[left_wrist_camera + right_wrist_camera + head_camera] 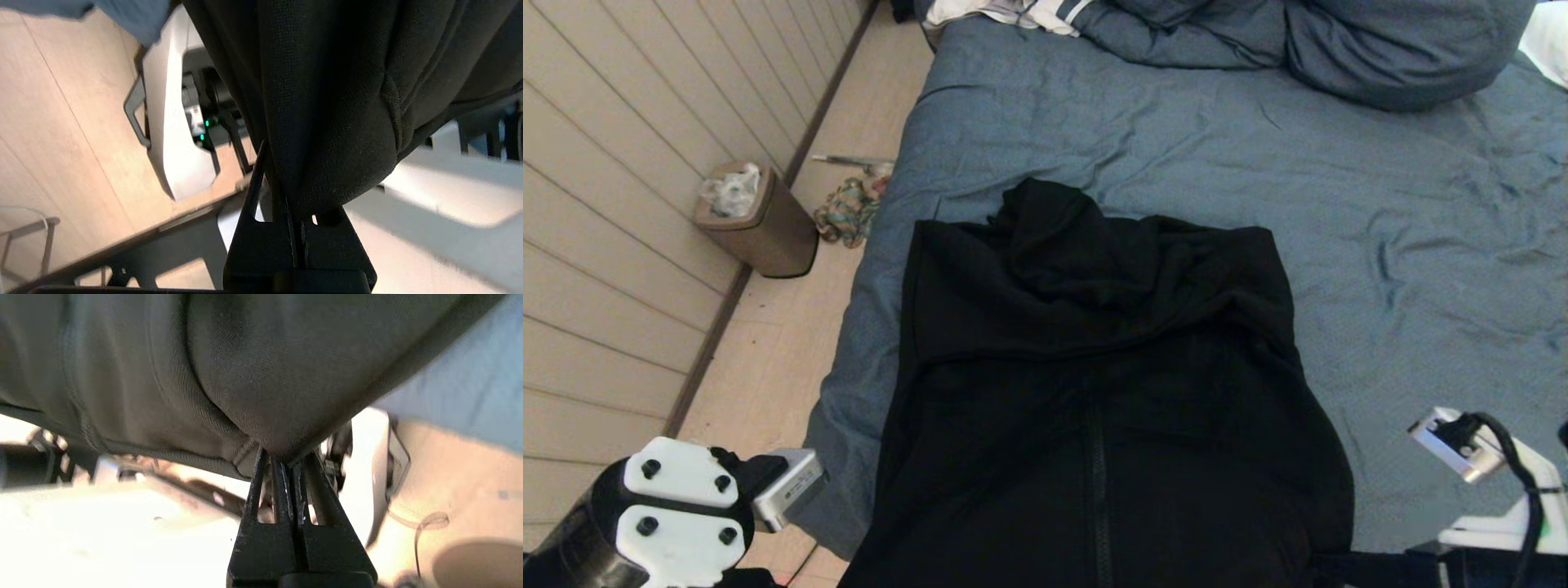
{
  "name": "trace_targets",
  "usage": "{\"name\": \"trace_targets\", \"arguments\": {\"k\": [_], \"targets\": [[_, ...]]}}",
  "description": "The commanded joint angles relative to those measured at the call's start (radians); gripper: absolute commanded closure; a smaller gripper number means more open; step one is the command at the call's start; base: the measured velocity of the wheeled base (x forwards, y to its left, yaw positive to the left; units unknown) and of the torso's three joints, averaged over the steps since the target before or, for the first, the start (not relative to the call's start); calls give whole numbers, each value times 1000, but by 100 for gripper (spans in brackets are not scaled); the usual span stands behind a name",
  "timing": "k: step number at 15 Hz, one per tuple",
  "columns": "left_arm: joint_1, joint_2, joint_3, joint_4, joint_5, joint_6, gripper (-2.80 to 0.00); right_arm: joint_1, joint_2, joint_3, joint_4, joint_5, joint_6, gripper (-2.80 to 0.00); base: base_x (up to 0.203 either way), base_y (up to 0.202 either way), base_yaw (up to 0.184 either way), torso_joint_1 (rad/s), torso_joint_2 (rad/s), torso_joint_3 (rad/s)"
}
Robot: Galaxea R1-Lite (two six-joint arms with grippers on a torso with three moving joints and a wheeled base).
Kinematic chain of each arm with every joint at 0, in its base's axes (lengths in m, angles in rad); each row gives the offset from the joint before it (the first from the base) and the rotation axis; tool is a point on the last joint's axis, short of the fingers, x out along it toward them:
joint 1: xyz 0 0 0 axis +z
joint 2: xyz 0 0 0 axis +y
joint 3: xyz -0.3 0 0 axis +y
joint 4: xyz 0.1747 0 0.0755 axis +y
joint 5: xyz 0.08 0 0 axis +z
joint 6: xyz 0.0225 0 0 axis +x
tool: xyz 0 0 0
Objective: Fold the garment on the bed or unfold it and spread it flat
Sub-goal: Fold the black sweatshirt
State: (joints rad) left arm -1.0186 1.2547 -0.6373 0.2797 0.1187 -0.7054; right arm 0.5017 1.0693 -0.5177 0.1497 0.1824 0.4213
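The garment [1094, 367], a black zip-front hooded sweatshirt, lies on the blue bed [1339, 204] with its hood at the far end and the zip running toward me. Its near hem hangs over the bed's near edge. At the lower left, my left arm's wrist [686, 514] is beside the garment's near left corner, and my left gripper [282, 196] is shut on a fold of the black fabric [327, 102]. My right arm's wrist [1462, 445] sits by the near right corner. There my right gripper [289, 459] pinches the black fabric [265, 375]. The head view hides both pairs of fingers.
Blue pillows [1380, 49] and a white striped cloth [1029, 12] lie at the bed's far end. On the floor strip to the left stand a brown bin [756, 216] and a multicoloured rag [848, 211], against a panelled wall [621, 163].
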Motion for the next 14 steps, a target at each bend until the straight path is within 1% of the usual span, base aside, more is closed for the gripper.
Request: {"name": "trace_targets", "arguments": {"k": [1,3,5,7,9,10,11,14], "targets": [[-33,-4,6,15,0,-16,0,6,-35,2,32,3,2,0,0,0,0,0,0,0],[-65,-9,8,41,1,-37,0,9,-73,13,66,3,1,0,0,0,0,0,0,0],[-90,1,7,70,1,-36,0,27,-103,17,121,3,1,0,0,0,0,0,0,0],[-136,-5,6,114,0,-40,0,48,-132,13,159,2,1,0,0,0,0,0,0,0],[-136,-16,-30,116,16,-38,0,39,-123,-26,154,0,1,0,0,0,0,0,0,0],[-123,-14,-67,115,23,-32,0,35,-104,-67,152,0,1,0,0,0,0,0,0,0],[-82,-8,-115,115,28,-18,0,34,-74,-118,152,-1,1,0,0,0,0,0,0,0],[72,38,-308,114,23,67,0,17,44,-281,151,-3,-2,0,0,0,0,0,0,0]]}}
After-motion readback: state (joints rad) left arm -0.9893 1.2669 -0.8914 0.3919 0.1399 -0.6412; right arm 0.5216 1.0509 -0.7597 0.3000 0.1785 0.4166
